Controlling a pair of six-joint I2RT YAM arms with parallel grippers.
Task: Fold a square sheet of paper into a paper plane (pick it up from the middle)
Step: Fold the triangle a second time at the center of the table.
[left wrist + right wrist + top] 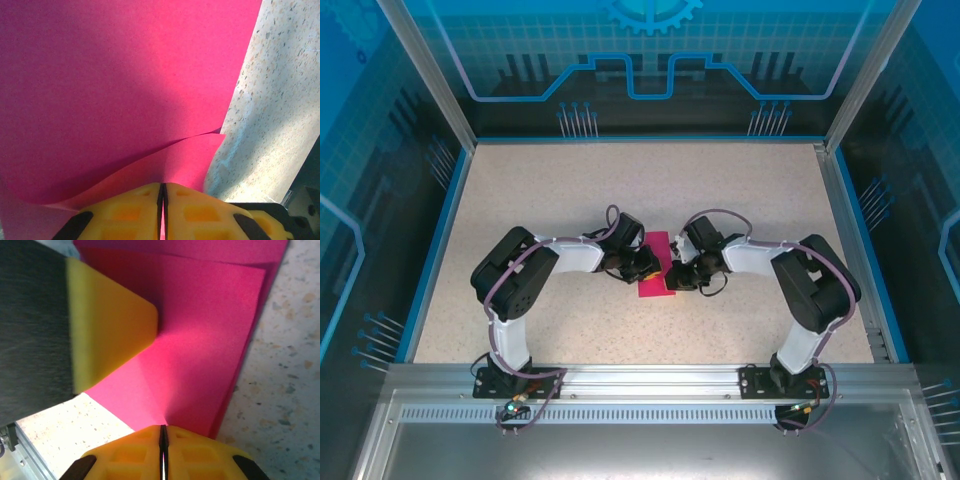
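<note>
The square sheet of paper (pixel 654 288) is magenta-pink and lies folded in layers at the middle of the table, a narrow strip seen from above. My left gripper (pixel 647 268) meets it from the left, my right gripper (pixel 676 276) from the right. In the left wrist view the yellow fingers (pixel 135 210) are shut on an edge of the paper (pixel 125 75), whose upper layer curls up. In the right wrist view the gripper (pixel 163 430) is shut on a creased corner of the paper (pixel 200 340), with the left gripper's yellow finger (pixel 110 320) pressing the sheet. A paper plane shape is out of view.
The speckled beige table (pixel 570 190) is bordered by a blue rim and transparent blue walls. An aluminium rail (pixel 640 378) with both arm bases runs along the near edge. Bare tabletop (pixel 290 365) lies right of the paper.
</note>
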